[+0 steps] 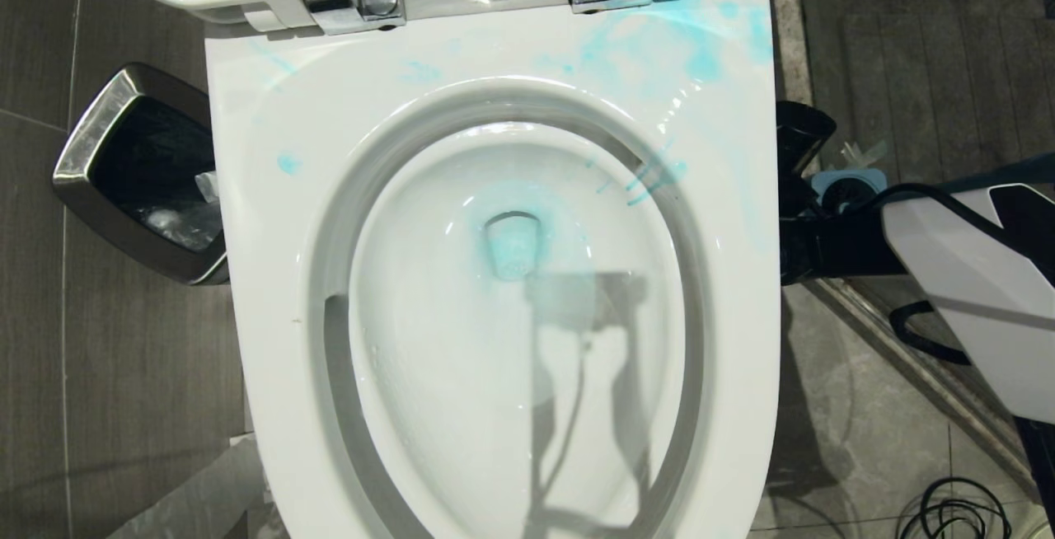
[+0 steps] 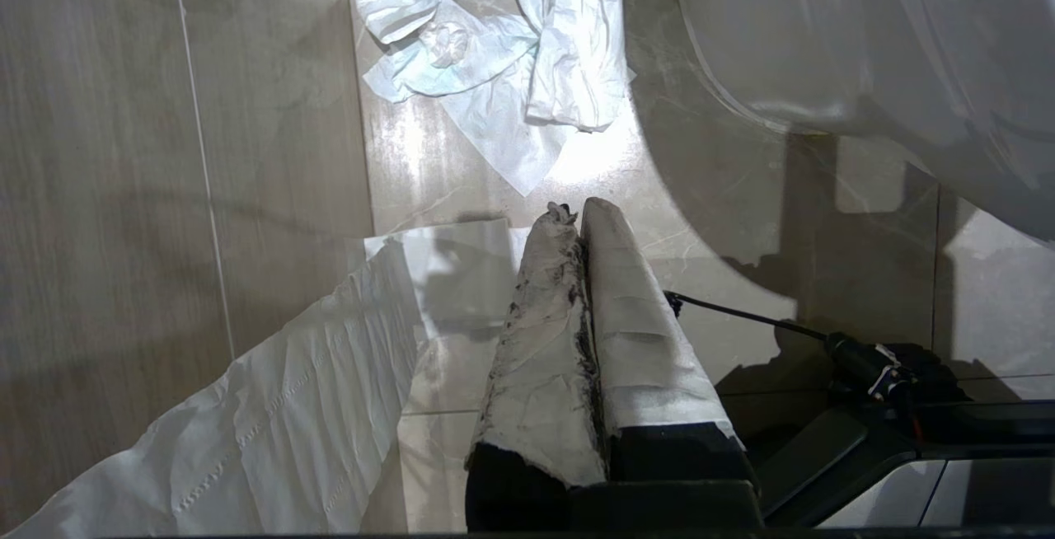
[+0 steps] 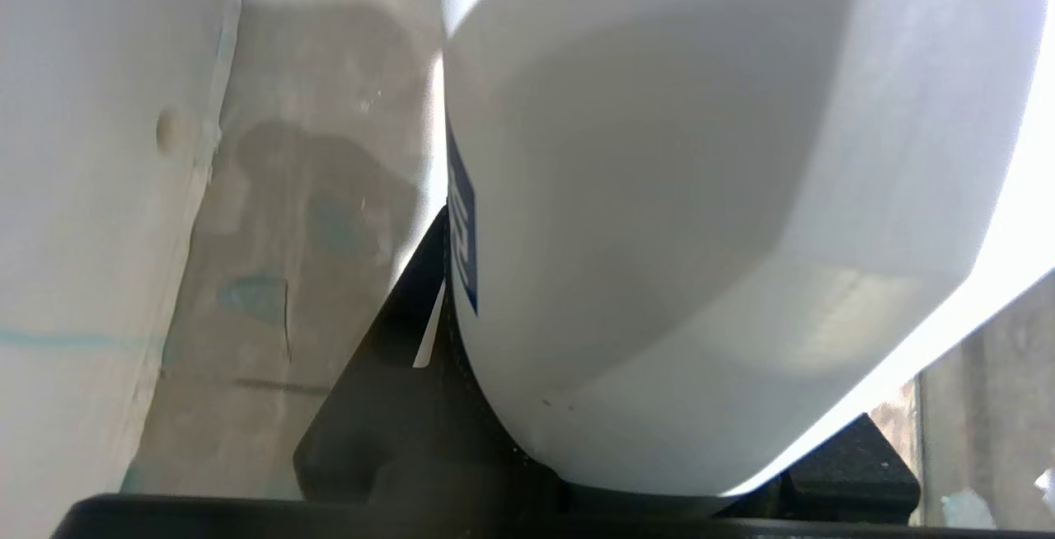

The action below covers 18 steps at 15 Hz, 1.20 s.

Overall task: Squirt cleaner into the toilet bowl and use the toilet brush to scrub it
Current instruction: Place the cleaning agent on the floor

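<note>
The white toilet bowl (image 1: 412, 316) fills the head view, its lid up. Blue cleaner is smeared over the back right of the seat (image 1: 700, 53) and tints the water round the drain (image 1: 511, 226). My right gripper (image 3: 643, 374) is low beside the toilet's right side, its black body (image 1: 812, 242) level with the rim. It is shut on a white cleaner bottle (image 3: 700, 193) with a dark blue label. My left gripper (image 2: 577, 213) hangs shut and empty over the floor by the toilet base, its fingers wrapped in white tape. The toilet brush is out of view.
A steel bin (image 1: 132, 168) stands left of the toilet. A black flared object (image 1: 804, 135) and a light blue round piece (image 1: 849, 185) sit by the seat's right edge. Crumpled tissues (image 2: 511, 69) and a paper strip (image 2: 272, 415) lie on the floor. A black cable (image 1: 956, 510) is coiled front right.
</note>
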Available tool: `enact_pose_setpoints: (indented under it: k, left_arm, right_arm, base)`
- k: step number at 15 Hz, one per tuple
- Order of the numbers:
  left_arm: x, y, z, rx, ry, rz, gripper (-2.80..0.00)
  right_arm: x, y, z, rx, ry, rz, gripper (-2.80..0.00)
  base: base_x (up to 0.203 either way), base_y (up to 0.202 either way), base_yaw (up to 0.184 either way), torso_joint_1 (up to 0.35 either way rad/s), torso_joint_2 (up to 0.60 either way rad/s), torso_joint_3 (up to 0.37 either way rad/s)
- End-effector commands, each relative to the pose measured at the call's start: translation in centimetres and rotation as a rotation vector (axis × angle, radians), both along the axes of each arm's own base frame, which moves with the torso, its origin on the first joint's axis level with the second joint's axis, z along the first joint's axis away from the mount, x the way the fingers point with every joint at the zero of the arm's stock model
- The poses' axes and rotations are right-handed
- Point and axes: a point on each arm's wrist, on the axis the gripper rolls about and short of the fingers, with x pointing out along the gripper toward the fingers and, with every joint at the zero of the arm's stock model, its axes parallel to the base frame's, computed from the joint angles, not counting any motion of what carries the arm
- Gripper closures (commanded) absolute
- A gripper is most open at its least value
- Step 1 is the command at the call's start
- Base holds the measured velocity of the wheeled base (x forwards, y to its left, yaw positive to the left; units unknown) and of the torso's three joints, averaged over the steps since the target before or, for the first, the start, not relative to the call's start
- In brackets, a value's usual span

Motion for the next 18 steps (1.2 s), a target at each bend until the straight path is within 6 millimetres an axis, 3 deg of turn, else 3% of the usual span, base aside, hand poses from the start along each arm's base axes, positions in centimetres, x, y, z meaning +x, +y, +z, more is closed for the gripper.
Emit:
enact_pose_setpoints:
  k: [1, 5, 11, 12, 18]
  left_arm:
    - [0.0, 0.0, 0.0, 0.0, -0.001, 0.001, 0.0]
    - [0.0, 0.0, 0.0, 0.0, 0.001, -0.001, 0.0]
    - [0.0, 0.0, 0.0, 0.0, -0.001, -0.001, 0.0]
    - [0.0, 0.0, 0.0, 0.0, -0.001, 0.001, 0.0]
    - [0.0, 0.0, 0.0, 0.0, -0.001, 0.002, 0.0]
  right_arm:
    - [0.0, 0.1, 0.9, 0.008, -0.035, 0.0, 0.0]
    - [0.8, 0.4, 1.4, 0.024, -0.092, 0.002, 0.0]
    - [1.4, 1.8, 0.3, 0.023, -0.089, 0.025, 0.0]
    - [1.4, 2.0, 0.2, 0.023, -0.087, 0.029, -2.8]
    - [1.3, 2.4, -0.1, 0.027, -0.1, 0.038, -2.8]
  base:
    - [0.0, 0.0, 0.0, 0.0, 0.0, 0.0]
    - [0.0, 0.0, 0.0, 0.0, 0.0, 0.0]
    - [0.0, 0.0, 0.0, 0.0, 0.0, 0.0]
    - [0.0, 0.0, 0.0, 0.0, 0.0, 0.0]
    - [0.0, 0.0, 0.0, 0.0, 0.0, 0.0]
